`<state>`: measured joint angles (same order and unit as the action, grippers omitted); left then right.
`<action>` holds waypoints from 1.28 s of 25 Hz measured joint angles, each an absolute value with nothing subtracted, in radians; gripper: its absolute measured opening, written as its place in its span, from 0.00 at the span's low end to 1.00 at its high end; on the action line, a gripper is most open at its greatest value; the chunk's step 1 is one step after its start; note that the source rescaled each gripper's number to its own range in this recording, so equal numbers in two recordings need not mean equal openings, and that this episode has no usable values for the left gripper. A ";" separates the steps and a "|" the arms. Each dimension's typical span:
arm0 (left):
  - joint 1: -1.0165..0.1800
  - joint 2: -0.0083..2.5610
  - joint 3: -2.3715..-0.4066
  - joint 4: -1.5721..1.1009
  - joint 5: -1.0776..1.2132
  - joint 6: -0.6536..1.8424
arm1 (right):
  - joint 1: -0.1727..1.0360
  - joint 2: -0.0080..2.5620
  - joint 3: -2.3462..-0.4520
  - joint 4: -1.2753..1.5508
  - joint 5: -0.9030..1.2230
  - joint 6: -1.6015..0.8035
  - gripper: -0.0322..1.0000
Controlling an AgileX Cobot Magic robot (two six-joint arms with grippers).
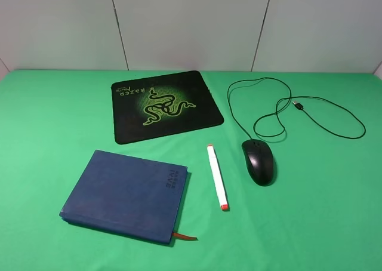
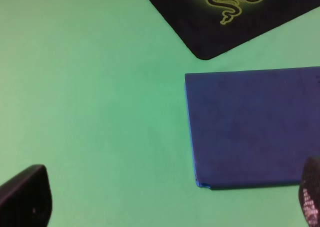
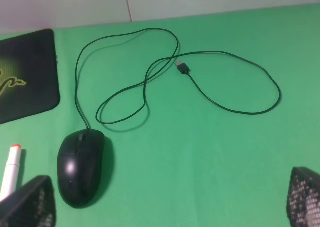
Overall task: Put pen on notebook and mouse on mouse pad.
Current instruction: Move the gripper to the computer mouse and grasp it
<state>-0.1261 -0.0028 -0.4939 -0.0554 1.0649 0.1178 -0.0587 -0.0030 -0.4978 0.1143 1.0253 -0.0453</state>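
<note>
Black mouse (image 3: 80, 167) well away from right jaws, untouched

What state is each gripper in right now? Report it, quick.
Left gripper: open, jaws wide apart, holding nothing.
Right gripper: open, jaws wide apart, holding nothing.

**What I can't make out**

On my left wrist feed, the notebook (image 2: 250, 127) and the mouse pad (image 2: 235, 22) both run off the frame edge. On the right wrist feed, the pen (image 3: 11, 169) shows one orange end only. Overhead, lower centre, the notebook's lettering (image 1: 171, 179) is too small to read.
</note>
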 joint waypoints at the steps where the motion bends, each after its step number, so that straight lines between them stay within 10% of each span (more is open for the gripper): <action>1: -0.126 -0.003 -0.494 -0.055 1.065 0.118 | -0.059 -0.003 -0.498 0.113 1.025 -0.045 1.00; 32: -0.126 -0.003 -0.494 -0.055 1.065 0.118 | -0.059 0.149 -0.590 0.117 0.994 -0.045 1.00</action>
<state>-0.1261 -0.0028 -0.4939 -0.0554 1.0649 0.1178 -0.0587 0.1487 -0.5904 0.1167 0.9940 -0.0451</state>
